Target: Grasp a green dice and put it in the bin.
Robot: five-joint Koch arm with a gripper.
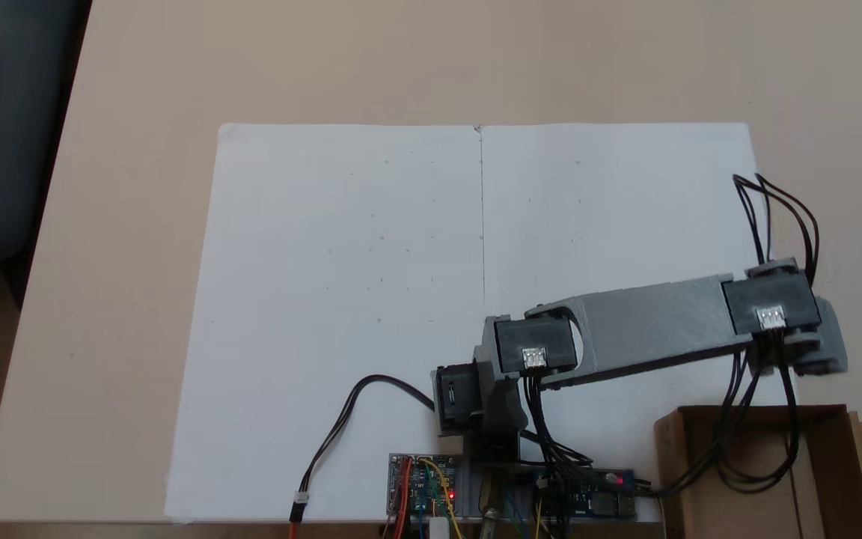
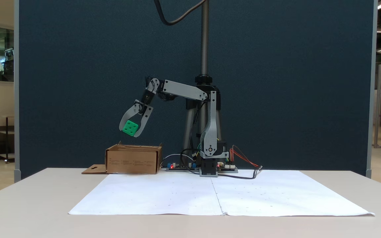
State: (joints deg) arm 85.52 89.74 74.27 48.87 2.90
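In a fixed view from the front, the green dice (image 2: pixel 130 128) hangs in the air between the two grey fingers of my gripper (image 2: pixel 130 131), which is shut on it. It sits a little higher than the open top of the bin (image 2: pixel 133 159), a brown cardboard box with a side flap lying flat to its left. From above, the bin (image 1: pixel 835 471) lies at the lower right with its slotted flap at the frame edge. There the grey arm (image 1: pixel 655 326) reaches to the right, not yet over it, and the arm's wrist hides the dice.
A large white paper sheet (image 1: pixel 371 299) covers the table in front of the arm base (image 2: pixel 209 165). Circuit boards and loose cables (image 1: pixel 431 490) lie beside the base. A camera pole (image 2: pixel 204 39) rises behind the arm.
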